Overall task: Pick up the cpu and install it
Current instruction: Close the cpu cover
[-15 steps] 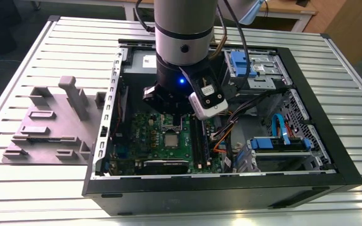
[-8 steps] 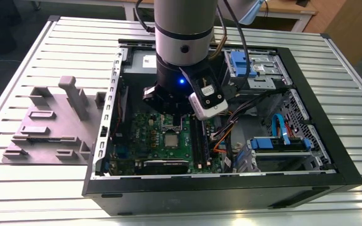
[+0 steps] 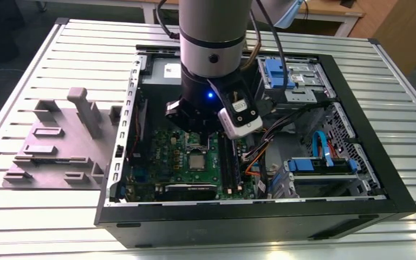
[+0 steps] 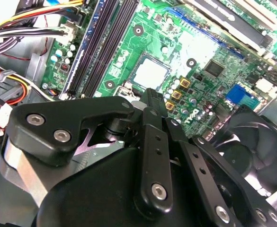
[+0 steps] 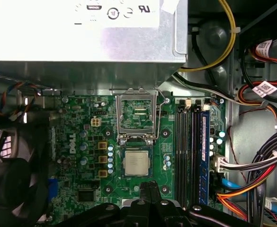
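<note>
The open case (image 3: 229, 222) holds the board (image 5: 81, 142), a fan (image 5: 10, 179), cables (image 5: 261, 161) and a grey box (image 5: 81, 47). The cpu (image 5: 137, 163) lies flat in its socket (image 5: 120, 165) on the board. The metal frame (image 5: 137, 116) stands open between cpu and box. Memory slots (image 5: 188, 151) run just beside the socket, and the board is low on the other sides. The arm (image 3: 212, 49) stands upright inside the case. The gripper (image 5: 148, 187) hangs near the cpu, jaws together, holding nothing.
</note>
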`<state>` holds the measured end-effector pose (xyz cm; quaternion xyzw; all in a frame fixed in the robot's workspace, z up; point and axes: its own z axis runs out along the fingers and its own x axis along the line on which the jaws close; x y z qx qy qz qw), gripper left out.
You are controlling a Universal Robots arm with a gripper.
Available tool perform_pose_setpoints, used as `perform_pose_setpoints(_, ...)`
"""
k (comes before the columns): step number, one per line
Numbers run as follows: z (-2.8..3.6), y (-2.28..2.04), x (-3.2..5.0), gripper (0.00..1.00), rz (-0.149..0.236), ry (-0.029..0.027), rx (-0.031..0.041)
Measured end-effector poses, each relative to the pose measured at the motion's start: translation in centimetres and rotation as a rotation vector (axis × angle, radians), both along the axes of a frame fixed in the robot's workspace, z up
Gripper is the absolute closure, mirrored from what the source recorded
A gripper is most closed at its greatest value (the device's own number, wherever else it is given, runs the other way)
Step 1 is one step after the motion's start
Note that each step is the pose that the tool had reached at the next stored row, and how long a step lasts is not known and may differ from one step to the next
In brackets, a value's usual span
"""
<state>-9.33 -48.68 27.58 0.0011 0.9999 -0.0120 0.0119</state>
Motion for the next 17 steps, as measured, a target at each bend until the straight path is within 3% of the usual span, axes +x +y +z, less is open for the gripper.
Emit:
perform_pose_setpoints(9,-1.39,0.11,1.05,0.9,0.012,0.0,-0.0005)
perform_pose_setpoints(17,-2.07,0.11,1.42,0.9,0.084,0.0,-0.0005)
